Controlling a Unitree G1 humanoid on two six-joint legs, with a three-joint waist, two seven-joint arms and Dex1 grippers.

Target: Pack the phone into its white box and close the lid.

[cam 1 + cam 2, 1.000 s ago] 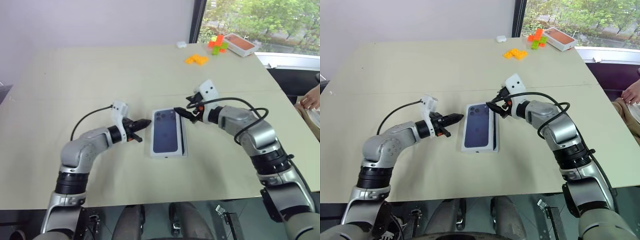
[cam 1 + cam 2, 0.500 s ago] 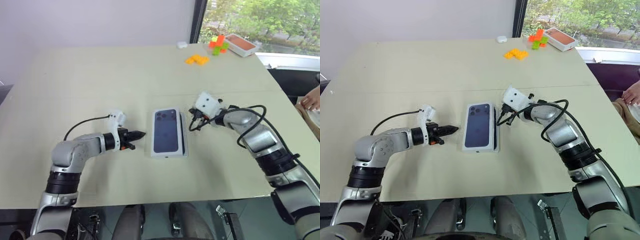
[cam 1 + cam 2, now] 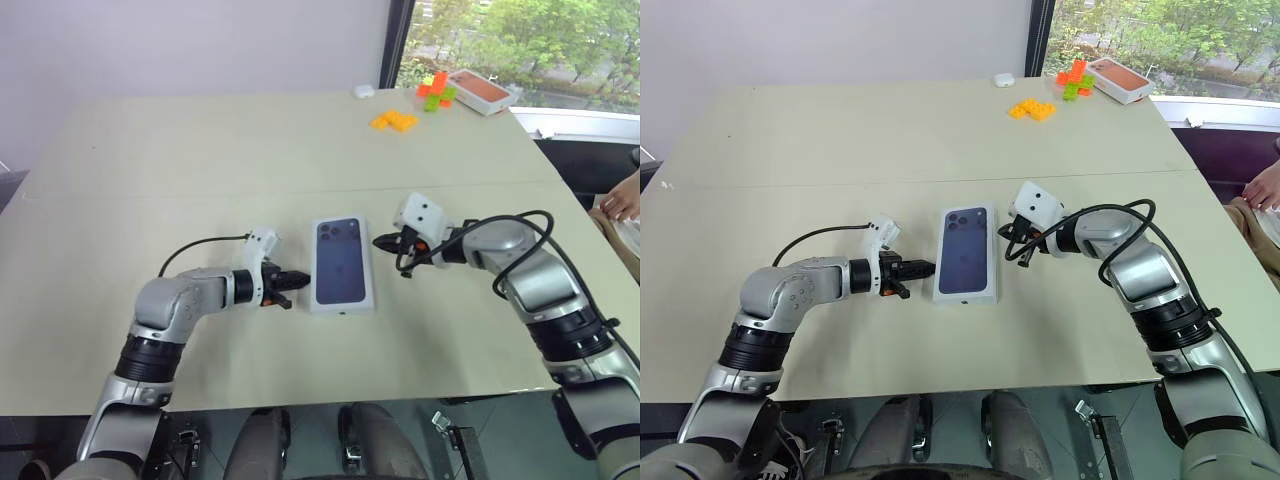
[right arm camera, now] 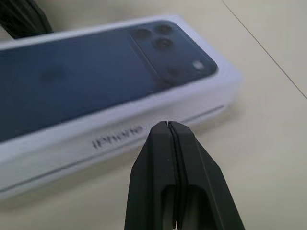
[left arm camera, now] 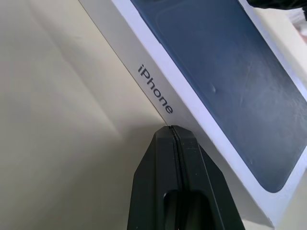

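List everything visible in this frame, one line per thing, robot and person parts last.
lid: 1, white with a dark blue phone picture, closed on the box at table centre
table: 1, beige
orange blocks: 1 cluster, far side of table
orange and green blocks: 1 cluster, far right corner
closed box: 1, white with an orange-brown phone picture, far right corner
small white item: 1, far edge
left gripper: black, jaws shut, at lid's left side
right gripper: black, jaws shut, at lid's right side
person's hand: 1, right edge

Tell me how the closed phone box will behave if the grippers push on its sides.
The lid looks stiff and flat-bottomed, so it should slide rather than tip. Its smooth white sides may let the shut left gripper and right gripper skid off.
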